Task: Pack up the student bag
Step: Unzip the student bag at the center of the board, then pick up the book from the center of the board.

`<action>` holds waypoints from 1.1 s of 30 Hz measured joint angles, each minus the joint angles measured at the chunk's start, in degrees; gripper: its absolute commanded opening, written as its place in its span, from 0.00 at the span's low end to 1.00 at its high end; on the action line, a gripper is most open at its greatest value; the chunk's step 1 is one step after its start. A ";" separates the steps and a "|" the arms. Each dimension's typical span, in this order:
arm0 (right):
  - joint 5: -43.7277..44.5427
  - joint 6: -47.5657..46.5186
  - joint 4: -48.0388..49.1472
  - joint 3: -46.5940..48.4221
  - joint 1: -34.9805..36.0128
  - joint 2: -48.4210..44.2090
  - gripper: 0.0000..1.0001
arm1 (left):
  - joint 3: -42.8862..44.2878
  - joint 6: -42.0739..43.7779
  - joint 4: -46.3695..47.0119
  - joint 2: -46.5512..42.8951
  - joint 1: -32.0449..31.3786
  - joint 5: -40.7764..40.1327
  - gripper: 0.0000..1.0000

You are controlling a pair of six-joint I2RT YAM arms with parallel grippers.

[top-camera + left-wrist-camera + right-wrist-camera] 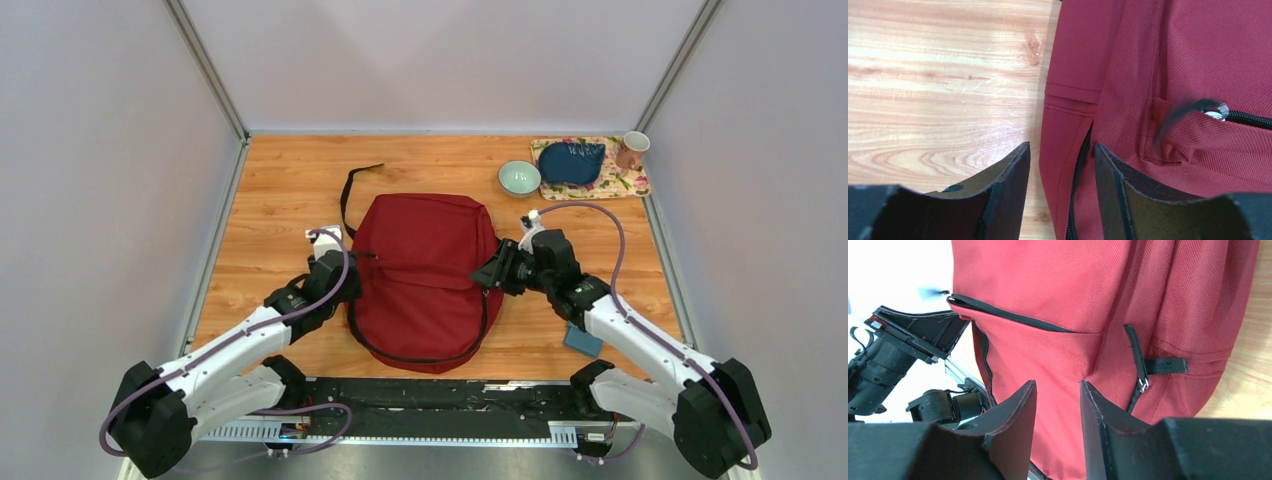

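The student bag (425, 275) lies flat in the middle of the table (280, 190), its lower end towards the near edge and a black strap (352, 190) trailing towards the far edge. The left tool (1062, 150) sits at the bag's left side with its fingers apart; the black side zipper (1079, 165) runs between them, unclamped. The right tool (1058, 387) is at the bag's right side, fingers also apart (a narrower gap), with red fabric showing between them and nothing pinched. A small blue square item (581, 341) lies by the near edge under the right arm. In the far right corner a floral mat (620, 183) carries a dark blue object (571, 162) and a mug (631, 150), with a teal bowl (519, 178) just beside the mat.
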 measured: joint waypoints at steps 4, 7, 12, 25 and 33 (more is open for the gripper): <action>2.54 -1.88 -5.22 1.51 -0.20 -4.44 0.62 | -0.72 -2.49 -0.92 -2.45 0.24 -1.57 0.68; 6.34 -3.41 -9.92 2.36 -1.25 -7.93 0.71 | -2.29 -3.76 -1.73 -7.21 0.35 -3.48 0.75; 13.14 -5.66 -18.21 2.60 -5.38 -13.84 0.76 | -5.86 -5.05 -4.37 -16.90 0.59 -6.05 0.76; 40.26 -0.48 -43.28 5.84 -11.80 -19.63 0.97 | -6.12 -2.64 -5.75 -20.57 0.59 1.49 0.79; 46.14 13.51 -55.93 7.15 -17.94 -11.96 0.97 | 1.27 0.31 -0.72 -12.26 0.59 17.27 0.79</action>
